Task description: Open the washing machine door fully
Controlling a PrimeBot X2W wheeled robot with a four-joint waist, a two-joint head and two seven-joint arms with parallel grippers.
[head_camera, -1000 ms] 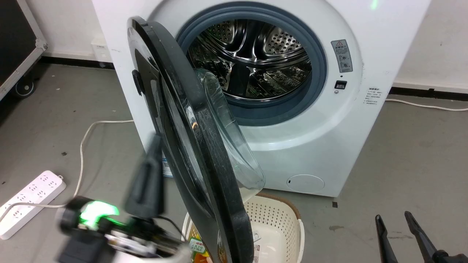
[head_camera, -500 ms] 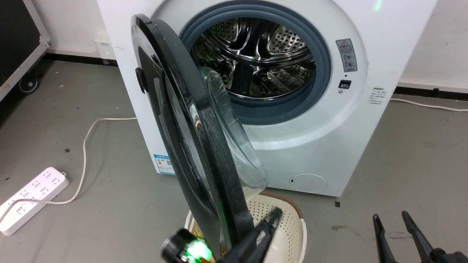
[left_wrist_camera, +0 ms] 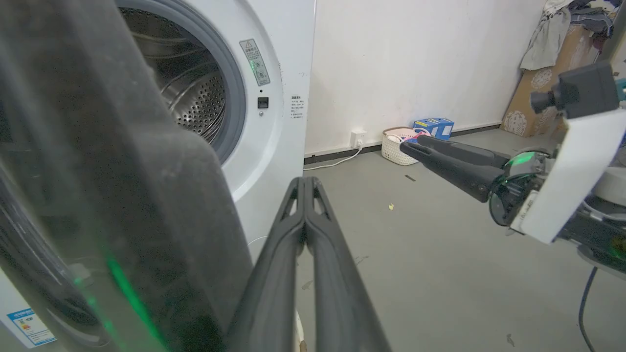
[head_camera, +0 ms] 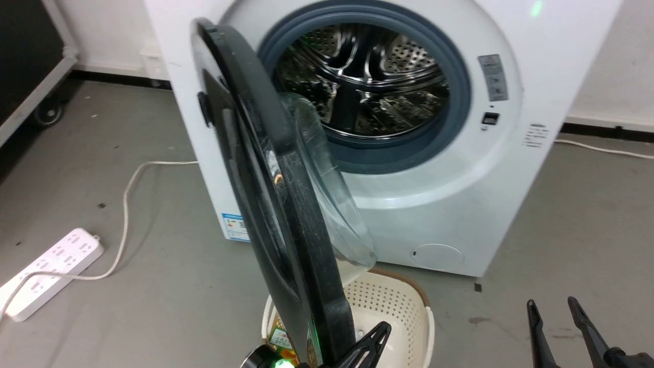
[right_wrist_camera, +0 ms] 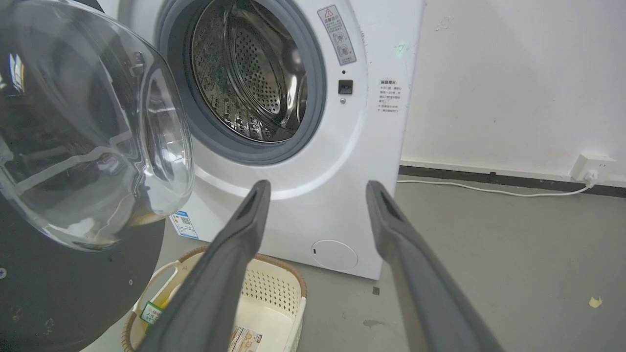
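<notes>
The white washing machine (head_camera: 449, 204) stands with its steel drum exposed. Its glossy black door (head_camera: 291, 214) is swung out edge-on toward me, the clear glass bowl (head_camera: 332, 204) bulging to the right. My left gripper (head_camera: 383, 328) is shut and empty, just right of the door's lower edge, over the basket. In the left wrist view the shut left gripper (left_wrist_camera: 304, 182) points past the door's rim (left_wrist_camera: 161, 210) close on its left; whether it touches is unclear. My right gripper (head_camera: 552, 302) stands open and empty at the lower right. In the right wrist view the right gripper (right_wrist_camera: 317, 188) faces the machine (right_wrist_camera: 342, 195) and door (right_wrist_camera: 93, 137).
A cream perforated laundry basket (head_camera: 428, 322) sits on the floor under the door's lower edge, with packets inside. A white power strip (head_camera: 48, 271) and its cable lie on the floor at left. A black wheeled case (head_camera: 30, 61) stands far left. Grey floor extends right of the machine.
My left gripper swung from the door's outer left side to beneath and right of its lower edge. The camera shifted slightly. The door's angle looks unchanged.
</notes>
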